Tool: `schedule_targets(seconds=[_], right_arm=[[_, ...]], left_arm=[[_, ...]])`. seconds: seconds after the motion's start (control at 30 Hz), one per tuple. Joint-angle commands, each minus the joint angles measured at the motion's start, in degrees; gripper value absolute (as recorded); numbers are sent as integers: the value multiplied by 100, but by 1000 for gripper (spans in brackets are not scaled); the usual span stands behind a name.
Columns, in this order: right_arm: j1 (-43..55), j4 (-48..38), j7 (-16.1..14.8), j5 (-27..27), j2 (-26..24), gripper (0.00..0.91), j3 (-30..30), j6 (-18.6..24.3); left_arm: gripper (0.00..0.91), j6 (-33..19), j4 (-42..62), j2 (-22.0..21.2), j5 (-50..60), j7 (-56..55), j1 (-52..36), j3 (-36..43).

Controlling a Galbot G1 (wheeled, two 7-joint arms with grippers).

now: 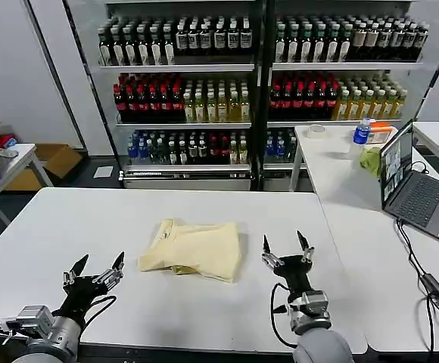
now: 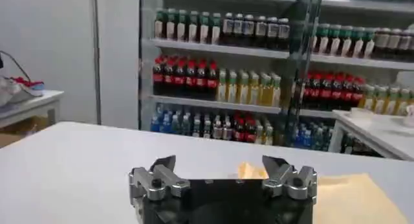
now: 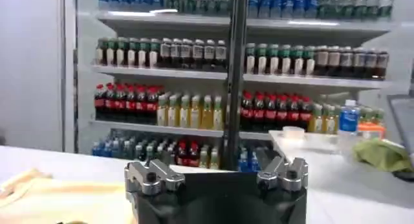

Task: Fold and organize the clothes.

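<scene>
The T-shirt [image 1: 193,249] lies folded into a rough rectangle on the white table [image 1: 45,227], about midway between the two arms and a little farther from the robot than either gripper. Its cream fabric is bunched along the near edge (the fold is not quite flat), and nothing touches it.

The left gripper [image 1: 94,270] hovers well above the table near the robot's edge, to the left of the shirt and apart from it, its two dark fingers spread wide and holding nothing. From the left wrist view the same gripper [image 2: 223,168] shows its fingers parted, with the shirt [image 2: 349,196] lying on the table beyond it.

The right gripper [image 1: 284,248] sits just to the right of the shirt, close to its edge but not touching, fingers also spread and empty. In the right wrist view that gripper [image 3: 217,172] points toward the shelves [image 3: 233,70] of bottles, and a strip of the shirt [image 3: 39,196] shows off to one side.

On the side table to the robot's right stand a laptop [image 1: 416,189], a small green cloth [image 1: 371,160] and a bottle [image 1: 362,132], all well apart from the shirt.
</scene>
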Motion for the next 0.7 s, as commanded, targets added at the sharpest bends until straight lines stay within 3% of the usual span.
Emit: schedule_targets(seconds=[0.03, 0.7], right_arm=[[-709, 467, -21, -308, -22, 907, 241, 81], [-1045, 814, -49, -357, -127, 907, 318, 223]], left_arm=[[907, -4, 13, 32, 20, 50, -17, 3], [907, -5, -66, 65, 58, 224, 51, -57]])
